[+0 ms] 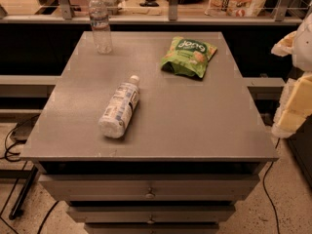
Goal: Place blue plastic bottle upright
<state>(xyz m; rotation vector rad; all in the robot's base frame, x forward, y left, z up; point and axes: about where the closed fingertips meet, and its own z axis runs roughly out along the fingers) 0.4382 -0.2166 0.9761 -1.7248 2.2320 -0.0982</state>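
The blue plastic bottle (pixel 120 107) lies on its side on the grey table (pixel 195 121), left of the middle. It is clear, with a white cap pointing to the far side, a wide white label with dark print, and its ribbed base towards the front edge. My gripper (pixel 294 106) shows as pale yellow and white parts at the right edge of the view, beyond the table's right side. It is far from the bottle and touches nothing on the table.
A slimmer clear bottle (pixel 100 23) stands upright at the table's far left corner. A green snack bag (pixel 188 56) lies at the far middle right. Drawers (pixel 150 194) sit below the front edge. Cables (pixel 14 145) run on the floor at the left.
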